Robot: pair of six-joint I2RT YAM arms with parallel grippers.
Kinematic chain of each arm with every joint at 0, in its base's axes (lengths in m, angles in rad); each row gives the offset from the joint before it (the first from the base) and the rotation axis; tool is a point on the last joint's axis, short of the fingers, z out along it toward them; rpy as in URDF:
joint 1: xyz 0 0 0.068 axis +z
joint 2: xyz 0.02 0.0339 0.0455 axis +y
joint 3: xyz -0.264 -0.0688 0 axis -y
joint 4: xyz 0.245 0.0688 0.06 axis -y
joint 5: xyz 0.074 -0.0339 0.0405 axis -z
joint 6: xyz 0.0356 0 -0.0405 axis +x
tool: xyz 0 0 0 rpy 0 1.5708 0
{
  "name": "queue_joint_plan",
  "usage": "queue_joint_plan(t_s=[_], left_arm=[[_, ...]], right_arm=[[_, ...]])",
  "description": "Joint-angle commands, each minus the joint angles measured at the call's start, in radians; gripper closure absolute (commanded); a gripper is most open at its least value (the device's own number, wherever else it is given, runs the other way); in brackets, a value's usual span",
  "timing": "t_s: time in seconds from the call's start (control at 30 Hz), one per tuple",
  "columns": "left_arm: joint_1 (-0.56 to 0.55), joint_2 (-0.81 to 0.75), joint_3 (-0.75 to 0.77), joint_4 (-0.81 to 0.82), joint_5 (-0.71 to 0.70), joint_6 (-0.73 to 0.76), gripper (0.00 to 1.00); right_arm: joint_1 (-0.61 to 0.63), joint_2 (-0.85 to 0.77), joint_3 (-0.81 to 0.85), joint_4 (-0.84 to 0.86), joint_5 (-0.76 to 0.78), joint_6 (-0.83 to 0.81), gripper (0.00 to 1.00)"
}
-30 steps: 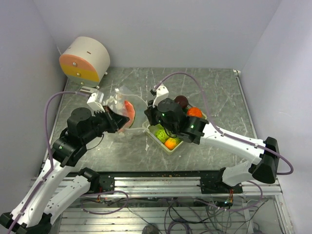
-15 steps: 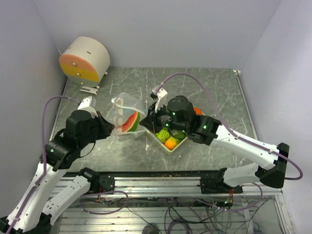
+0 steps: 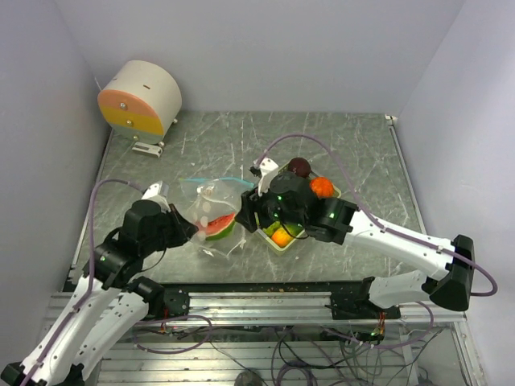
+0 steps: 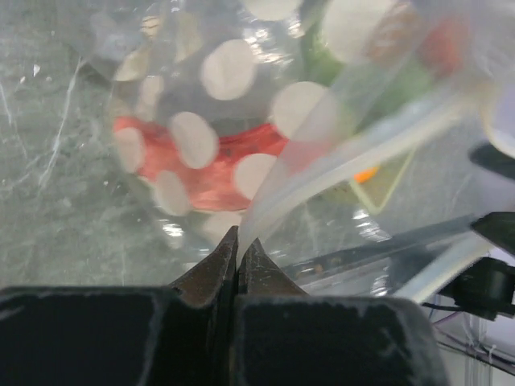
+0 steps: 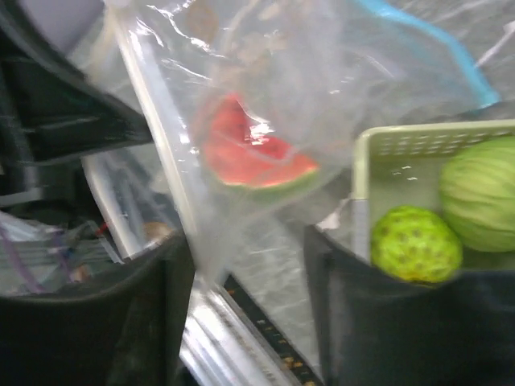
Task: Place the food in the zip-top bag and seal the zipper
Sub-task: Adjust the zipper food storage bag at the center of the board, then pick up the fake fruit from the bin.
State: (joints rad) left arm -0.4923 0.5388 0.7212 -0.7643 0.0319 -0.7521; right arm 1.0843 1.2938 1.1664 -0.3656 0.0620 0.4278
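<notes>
Clear bag (image 3: 216,205) holds a watermelon slice (image 3: 219,226) near the table's (image 3: 354,145) near edge, its rim pinched tight by the left gripper (image 4: 239,241). Right gripper (image 5: 249,265) jaws stand apart beside the basket (image 5: 451,133) of other food (image 5: 414,244).

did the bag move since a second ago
Yes. The zip-top bag has come toward the near edge of the table, farther from the round cream and orange drum at the back left. The left gripper has its jaws shut on the bag's edge.

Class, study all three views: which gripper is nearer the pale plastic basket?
Right. The right gripper hangs open beside the basket rim; the left gripper pinches the zip-top bag, farther off.
</notes>
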Motion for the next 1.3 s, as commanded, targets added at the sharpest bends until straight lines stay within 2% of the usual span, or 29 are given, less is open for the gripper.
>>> queue_joint_plan(t_s=[0.0,0.03,0.07,0.17,0.27,0.33,0.4,0.53,0.63,0.87,1.27], left_arm=[[0.005,-0.081,0.09,0.054,-0.016,-0.004,0.93],[0.006,-0.078,0.111,0.039,-0.031,0.01,0.93],[0.006,-0.071,0.131,0.021,-0.045,0.023,0.93],[0.006,-0.042,0.159,-0.006,-0.061,0.041,0.93],[0.006,-0.028,0.156,0.006,-0.041,0.036,0.93],[0.005,-0.036,0.148,0.017,-0.037,0.027,0.93],[0.006,-0.048,0.143,0.024,-0.041,0.021,0.93],[0.005,-0.068,0.113,0.052,-0.041,0.002,0.93],[0.005,-0.075,0.076,0.096,-0.021,-0.019,0.93],[0.005,-0.036,0.03,0.154,0.006,-0.011,0.93],[0.006,0.007,-0.001,0.217,0.033,0.006,0.93]], right_arm=[[-0.004,-0.05,0.002,-0.033,0.186,0.009,0.3],[-0.006,-0.075,-0.001,-0.029,0.208,0.008,0.2],[-0.005,-0.099,-0.005,-0.019,0.219,0.003,0.15],[-0.007,-0.154,0.003,-0.019,0.265,-0.008,0.09],[-0.017,-0.157,0.049,-0.101,0.388,0.029,0.02],[-0.058,-0.133,0.083,-0.177,0.465,0.068,0.02],[-0.129,-0.106,0.102,-0.226,0.478,0.099,0.0],[-0.352,-0.057,0.062,-0.2,0.336,0.103,0.0],[-0.445,0.008,0.037,-0.156,0.284,0.085,0.0],[-0.501,0.182,0.074,-0.064,0.25,0.012,0.0],[-0.541,0.419,0.118,0.018,0.408,-0.062,0.0]])
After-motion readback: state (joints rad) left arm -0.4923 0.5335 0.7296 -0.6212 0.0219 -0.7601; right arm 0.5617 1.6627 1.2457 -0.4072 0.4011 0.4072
